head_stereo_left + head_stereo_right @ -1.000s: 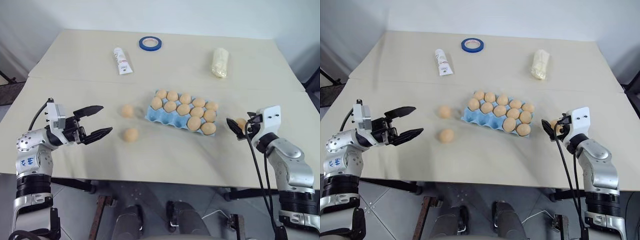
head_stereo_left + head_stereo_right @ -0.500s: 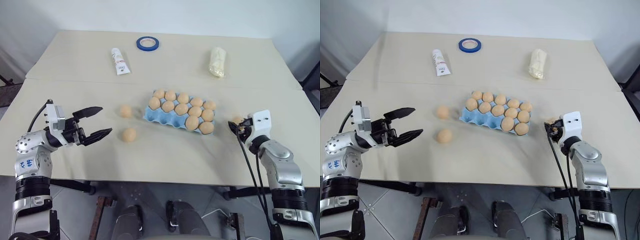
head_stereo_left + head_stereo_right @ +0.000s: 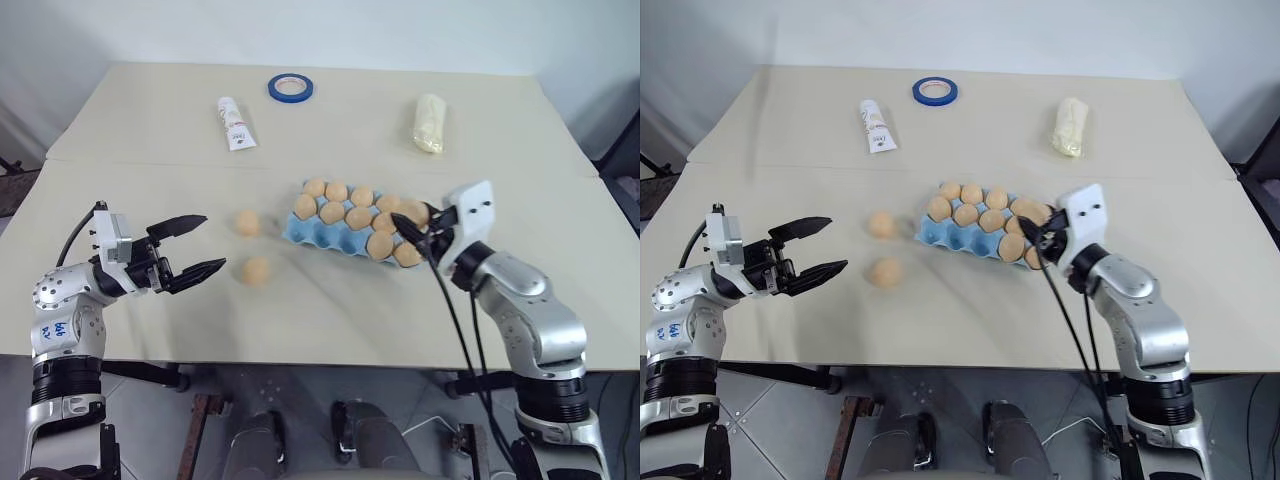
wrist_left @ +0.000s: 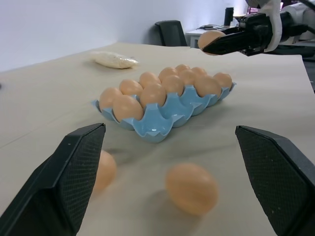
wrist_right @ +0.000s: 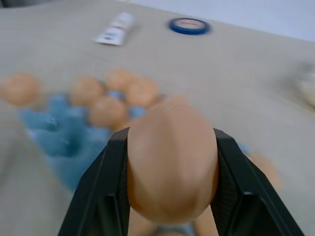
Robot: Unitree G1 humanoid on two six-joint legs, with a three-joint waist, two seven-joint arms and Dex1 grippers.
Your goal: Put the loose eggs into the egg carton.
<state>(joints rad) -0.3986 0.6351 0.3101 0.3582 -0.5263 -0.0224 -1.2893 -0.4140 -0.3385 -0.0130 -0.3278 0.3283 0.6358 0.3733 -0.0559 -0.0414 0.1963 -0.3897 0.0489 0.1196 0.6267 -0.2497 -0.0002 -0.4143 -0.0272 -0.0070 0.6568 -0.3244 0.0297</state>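
Right wrist view has the right gripper point(image 5: 170, 162) clamped on an egg point(image 5: 172, 164), now carried from the table's right side to above the egg carton point(image 3: 300, 232). Two loose eggs point(image 3: 257, 270) remain beside the wide-open left gripper point(image 3: 196, 243).

Even, soft overhead light; table point(image 3: 150, 120) bright, no glare. Faint shadows under egg carton point(image 3: 300, 232). Right wrist view motion-blurred behind the held egg point(image 5: 172, 162). Left wrist view: near eggs soft.
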